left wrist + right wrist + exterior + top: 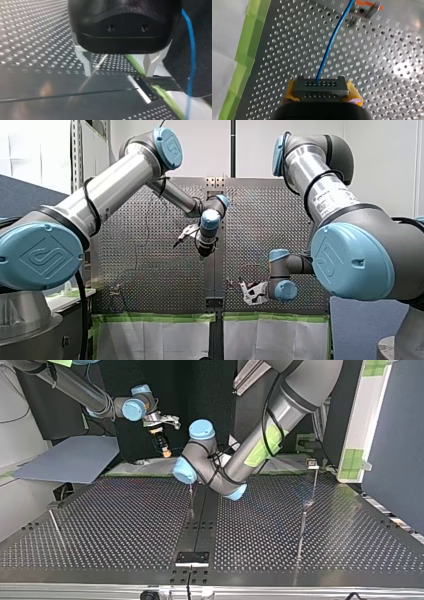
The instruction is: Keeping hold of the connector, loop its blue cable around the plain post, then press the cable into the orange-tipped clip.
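Two UR5e arms lean over a perforated desk [150, 270]. Coming in from the front view's left, the left arm carries the left gripper [118, 75] higher up the desk than the connector [319, 85] and to its left, well apart from it. That arm's wrist camera shows two metal fingers [86, 63] below a black body, jaws set wide, hovering above the desk. A stretch of the blue cable [192, 65] hangs just beside them.

To the right, the right arm comes in lower, and the right gripper [322, 93] has its jaws clamped on the connector. Yellow pads [290, 92] press against both ends of the dark, pin-holed block. The blue cable leaves the middle of the connector's face and runs ahead in a gentle curve across the desk. It passes just beside the orange-tipped clip [365, 8], which stands well ahead of the connector. Whether the cable touches the clip cannot be told. A strip of green tape [242, 50] borders the desk off to one side of the connector.
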Tool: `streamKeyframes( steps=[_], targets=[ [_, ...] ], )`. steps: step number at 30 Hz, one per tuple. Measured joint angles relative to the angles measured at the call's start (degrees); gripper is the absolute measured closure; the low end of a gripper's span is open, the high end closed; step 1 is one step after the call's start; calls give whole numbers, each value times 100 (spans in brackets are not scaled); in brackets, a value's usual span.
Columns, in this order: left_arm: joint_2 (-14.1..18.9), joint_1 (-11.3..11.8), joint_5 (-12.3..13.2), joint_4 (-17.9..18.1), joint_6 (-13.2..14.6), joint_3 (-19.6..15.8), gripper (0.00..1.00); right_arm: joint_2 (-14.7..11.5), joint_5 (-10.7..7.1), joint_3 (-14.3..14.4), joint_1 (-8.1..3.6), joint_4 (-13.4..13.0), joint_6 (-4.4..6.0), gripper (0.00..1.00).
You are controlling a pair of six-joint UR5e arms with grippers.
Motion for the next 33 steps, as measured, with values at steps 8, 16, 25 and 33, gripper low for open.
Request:
streamKeyframes(
  steps=[8,16,25,33],
  targets=[
    [-40,51,-1,-414,-25,25,0,-3,65,0,0,-41,12,100],
    [-194,-17,162,-814,-24,28,0,0,65,0,25,-53,6,100],
    [-326,-23,278,-1345,-17,30,0,-1,65,0,38,-70,4,100],
    [-414,-1,353,-1852,-39,143,0,0,61,0,50,-67,-12,100]
  ],
)
